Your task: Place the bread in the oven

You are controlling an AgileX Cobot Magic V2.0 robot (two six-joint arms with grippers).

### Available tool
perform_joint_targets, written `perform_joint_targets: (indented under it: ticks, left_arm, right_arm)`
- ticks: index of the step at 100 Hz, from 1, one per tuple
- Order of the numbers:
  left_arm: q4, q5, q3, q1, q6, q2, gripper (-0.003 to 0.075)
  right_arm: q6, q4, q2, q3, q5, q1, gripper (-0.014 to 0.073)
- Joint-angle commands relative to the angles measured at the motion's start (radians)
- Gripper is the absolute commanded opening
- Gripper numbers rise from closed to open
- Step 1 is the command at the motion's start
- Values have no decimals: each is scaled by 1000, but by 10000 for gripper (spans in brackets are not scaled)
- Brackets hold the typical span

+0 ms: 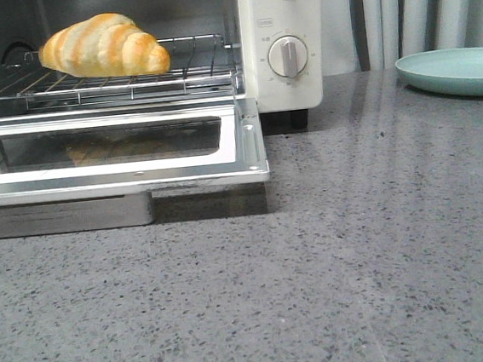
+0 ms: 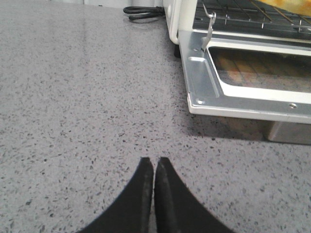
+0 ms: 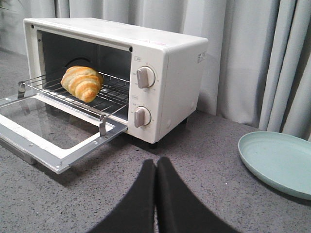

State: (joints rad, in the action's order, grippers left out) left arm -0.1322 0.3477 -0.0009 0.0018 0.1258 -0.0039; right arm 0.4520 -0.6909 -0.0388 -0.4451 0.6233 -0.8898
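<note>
The bread, a golden-orange striped roll, lies on the wire rack inside the white oven. The oven's glass door hangs open, flat over the counter. The bread and the oven also show in the right wrist view. Only a sliver of the bread shows in the left wrist view, above the open door. My left gripper is shut and empty over bare counter beside the door. My right gripper is shut and empty, in front of the oven. Neither gripper shows in the front view.
A pale green plate sits on the grey speckled counter to the right of the oven, and also shows in the right wrist view. A black power cord lies by the oven's far side. Grey curtains hang behind.
</note>
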Motion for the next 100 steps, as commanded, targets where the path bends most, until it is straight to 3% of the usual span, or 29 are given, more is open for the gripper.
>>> perform_joint_targets:
  ticks: [1, 100]
  left_arm:
    - [3, -46, 24, 3, -17, -29, -21]
    - [-20, -42, 24, 3, -17, -29, -21]
  right_arm:
    - [-4, -41, -16, -21, -59, 6, -69]
    - [-4, -41, -16, -21, -59, 6, -69]
